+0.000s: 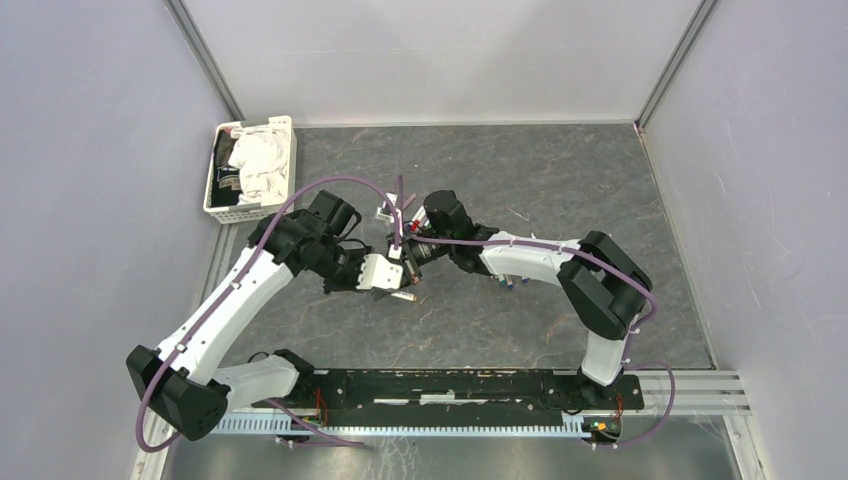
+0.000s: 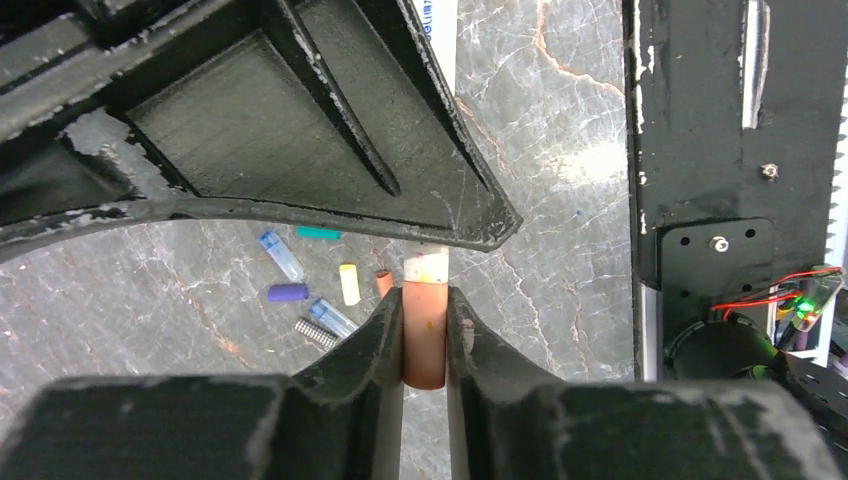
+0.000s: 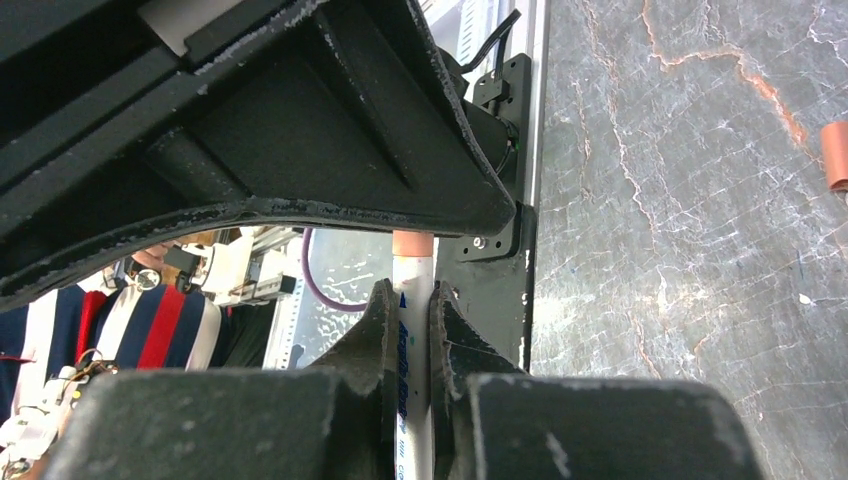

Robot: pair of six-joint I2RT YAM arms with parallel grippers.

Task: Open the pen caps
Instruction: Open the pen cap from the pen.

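In the left wrist view my left gripper (image 2: 424,300) is shut on an orange-brown pen cap (image 2: 424,345) that sits on the end of a white pen barrel (image 2: 427,266). In the right wrist view my right gripper (image 3: 411,296) is shut on the same white barrel (image 3: 412,340), with the orange cap (image 3: 412,243) just beyond its fingertips. In the top view the left gripper (image 1: 395,270) and right gripper (image 1: 407,250) meet tip to tip above the table's middle. Several loose caps lie on the table below: teal (image 2: 318,232), yellow (image 2: 348,283), purple (image 2: 288,292), small orange (image 2: 384,283).
A white basket (image 1: 286,160) with crumpled cloth stands at the back left. Two clear blue caps (image 2: 282,255) and a small mesh piece (image 2: 316,333) lie among the loose caps. Another orange cap (image 3: 835,155) lies on the marble. The black rail (image 1: 460,385) runs along the near edge.
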